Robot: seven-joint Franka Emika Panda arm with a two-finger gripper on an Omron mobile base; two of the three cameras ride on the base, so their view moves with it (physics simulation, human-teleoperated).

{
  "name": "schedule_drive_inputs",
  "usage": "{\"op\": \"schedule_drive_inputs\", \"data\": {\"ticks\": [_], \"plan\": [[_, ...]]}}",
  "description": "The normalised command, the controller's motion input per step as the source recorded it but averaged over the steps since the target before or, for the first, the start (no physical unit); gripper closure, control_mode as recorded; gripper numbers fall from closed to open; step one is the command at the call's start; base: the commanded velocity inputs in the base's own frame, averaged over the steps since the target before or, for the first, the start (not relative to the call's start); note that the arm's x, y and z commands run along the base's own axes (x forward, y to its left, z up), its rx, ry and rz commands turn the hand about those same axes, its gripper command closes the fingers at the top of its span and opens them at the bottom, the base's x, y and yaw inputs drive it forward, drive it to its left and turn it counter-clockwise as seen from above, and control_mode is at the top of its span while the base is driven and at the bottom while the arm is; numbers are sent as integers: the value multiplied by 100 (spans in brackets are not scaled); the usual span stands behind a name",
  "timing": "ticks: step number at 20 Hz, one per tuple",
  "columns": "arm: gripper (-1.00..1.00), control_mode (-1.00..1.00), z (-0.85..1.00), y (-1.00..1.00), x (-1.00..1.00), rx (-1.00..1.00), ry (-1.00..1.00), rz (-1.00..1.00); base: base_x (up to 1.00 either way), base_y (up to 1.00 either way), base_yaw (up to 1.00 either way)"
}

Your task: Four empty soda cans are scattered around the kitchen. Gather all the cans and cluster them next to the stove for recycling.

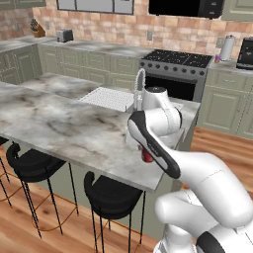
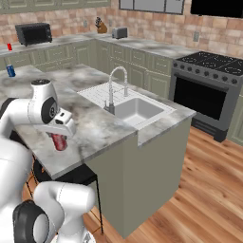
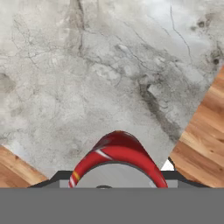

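My gripper [image 2: 60,135] is shut on a red soda can [image 2: 59,142] with a silver top, held upright at the near edge of the marble island counter [image 2: 95,128]. In the hand view the red can [image 3: 116,152] sits between the dark fingertips [image 3: 176,176]. From the left base the can [image 1: 147,157] peeks out under my forearm. A blue can [image 2: 10,70] stands on the island's far end, and another red can [image 2: 9,46] on the back counter. A purplish can [image 1: 217,59] stands right of the stove [image 1: 178,62].
A sink [image 2: 135,110] with a curved faucet [image 2: 114,83] is set in the island to my right. Black bar stools [image 1: 111,197] stand under the island's near edge. A white paper-towel roll [image 1: 227,48] is beside the stove, and a toaster oven [image 2: 33,33] on the back counter.
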Motion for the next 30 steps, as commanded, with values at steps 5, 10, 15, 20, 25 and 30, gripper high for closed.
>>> {"op": "schedule_drive_inputs", "data": {"ticks": [5,10,15,20,25,30], "plan": [[100,-100,48,-39,-22,5,-10,0,0,0,0],[100,-100,35,-43,-8,4,-2,-1,0,0,0],[100,-100,0,-35,-3,2,0,-1,0,0,0],[100,100,0,0,0,0,0,0,-5,-60,-1],[100,100,0,0,0,0,0,0,-2,-76,-1],[100,100,0,0,0,0,0,0,25,-52,-10]]}}
